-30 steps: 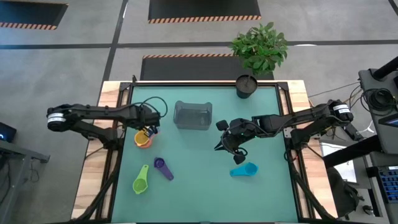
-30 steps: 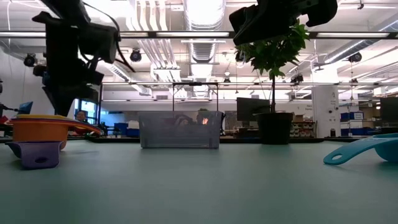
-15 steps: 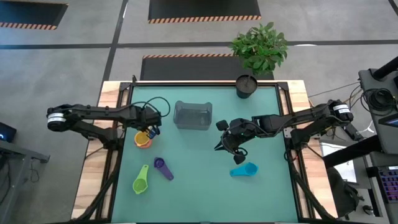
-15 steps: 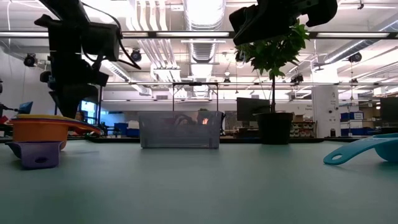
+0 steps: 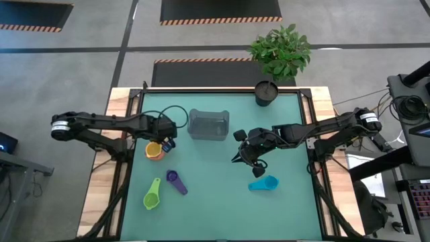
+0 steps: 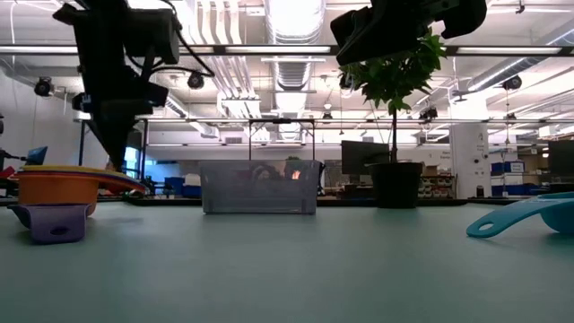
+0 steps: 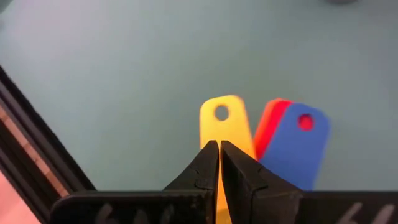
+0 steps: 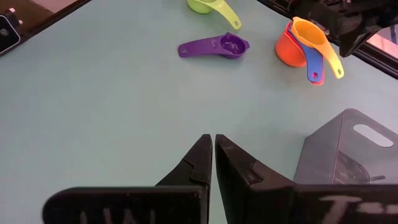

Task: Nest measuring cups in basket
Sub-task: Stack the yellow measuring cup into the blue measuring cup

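Four plastic cups (orange, red, blue, yellow) sitting nested [image 5: 155, 150] on desk [image 5: 215, 195], outside grey translucent basket [image 5: 208, 125]. I'm hovering left tool [image 5: 168, 142], pinched empty, over yellow handle [image 7: 225, 124]. Right tool [image 5: 236, 158] hanging closed, empty, mid-desk.

Orange cup [image 5: 154, 150]; purple cup [image 5: 173, 177]; green cup [image 5: 151, 199]; cyan cup [image 5: 267, 183]; grey basket [image 5: 208, 125].

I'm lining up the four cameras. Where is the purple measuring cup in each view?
High view: purple cup lower left on the mat, beside the green cup.
Low view: far left, in front of the orange cup.
Left wrist view: not in it.
Right wrist view: upper middle.
Shared landmark: the orange cup's stack.
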Available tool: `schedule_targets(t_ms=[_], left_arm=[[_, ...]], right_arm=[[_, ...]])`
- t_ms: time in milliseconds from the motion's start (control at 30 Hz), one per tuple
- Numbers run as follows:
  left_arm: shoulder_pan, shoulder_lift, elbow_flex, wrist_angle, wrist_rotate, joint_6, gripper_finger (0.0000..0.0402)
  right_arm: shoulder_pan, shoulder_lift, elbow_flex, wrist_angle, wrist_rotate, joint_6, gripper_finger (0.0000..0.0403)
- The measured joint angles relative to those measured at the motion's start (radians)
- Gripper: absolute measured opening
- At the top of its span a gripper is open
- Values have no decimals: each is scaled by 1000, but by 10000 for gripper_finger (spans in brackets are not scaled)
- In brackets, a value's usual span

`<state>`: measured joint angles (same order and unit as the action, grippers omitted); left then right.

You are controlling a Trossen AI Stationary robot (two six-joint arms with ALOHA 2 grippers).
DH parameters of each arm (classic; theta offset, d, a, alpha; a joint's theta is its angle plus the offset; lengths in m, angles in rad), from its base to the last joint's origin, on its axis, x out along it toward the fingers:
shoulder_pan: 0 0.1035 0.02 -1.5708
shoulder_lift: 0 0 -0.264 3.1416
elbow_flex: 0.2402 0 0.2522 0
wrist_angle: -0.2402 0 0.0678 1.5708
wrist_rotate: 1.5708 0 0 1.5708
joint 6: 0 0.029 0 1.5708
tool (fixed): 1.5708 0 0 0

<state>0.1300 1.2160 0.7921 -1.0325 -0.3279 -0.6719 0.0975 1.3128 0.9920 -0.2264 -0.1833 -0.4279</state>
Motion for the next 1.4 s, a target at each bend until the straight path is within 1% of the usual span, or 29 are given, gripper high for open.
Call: schedule_targets(t_ms=[133,200,300,400,500,633,733,867,1067,1200,1400], left_arm=[[-7,0,21,-5,-3,16,0],[-7,0,19,-12,-25,16,0],[-7,0,-6,-55,-69,-15,0],[-6,0,-45,-63,-77,-50,0],[-6,0,-84,-44,-65,-68,0],[-7,1,-95,-3,-46,-51,0],[-7,2,-79,19,-44,-22,0],[-8,2,-63,31,12,14,0],[-22,2,-53,31,60,35,0],[-36,2,-48,30,81,43,0],[-67,2,-17,30,90,103,0]], right_arm=[[0,0,0,0,0,0,9],[0,0,0,0,0,0,9],[0,0,0,0,0,-1,9],[0,0,0,1,0,-2,9],[0,0,0,8,0,-1,9],[0,0,0,8,0,0,9],[0,0,0,8,0,0,9],[0,0,0,8,0,6,9],[0,0,0,7,0,6,9],[0,0,0,7,0,6,9],[0,0,0,7,0,6,9]])
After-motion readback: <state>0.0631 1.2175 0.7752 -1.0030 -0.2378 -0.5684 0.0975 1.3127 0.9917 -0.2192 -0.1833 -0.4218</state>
